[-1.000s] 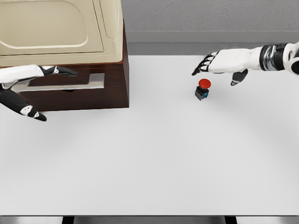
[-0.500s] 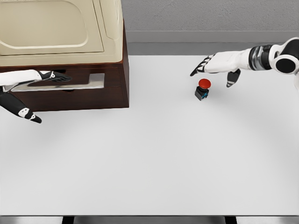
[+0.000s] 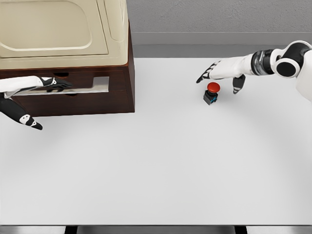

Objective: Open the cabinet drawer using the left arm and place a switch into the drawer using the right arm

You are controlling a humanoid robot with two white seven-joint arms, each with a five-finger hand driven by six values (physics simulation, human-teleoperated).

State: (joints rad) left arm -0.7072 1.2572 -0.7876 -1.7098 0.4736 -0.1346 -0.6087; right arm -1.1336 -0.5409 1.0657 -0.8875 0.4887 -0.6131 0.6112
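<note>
A red-capped switch (image 3: 212,92) stands on the white desk (image 3: 161,161), right of centre. The right hand (image 3: 222,72) hovers just above it, fingers spread, holding nothing. At far left, the left hand (image 3: 29,87) lies with straight fingers along the handle (image 3: 80,87) of the dark cabinet drawer (image 3: 83,97).

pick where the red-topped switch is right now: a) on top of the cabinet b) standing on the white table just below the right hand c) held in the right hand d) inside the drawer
b: the switch stands on the table, with the open right hand above it, not grasping.
</note>
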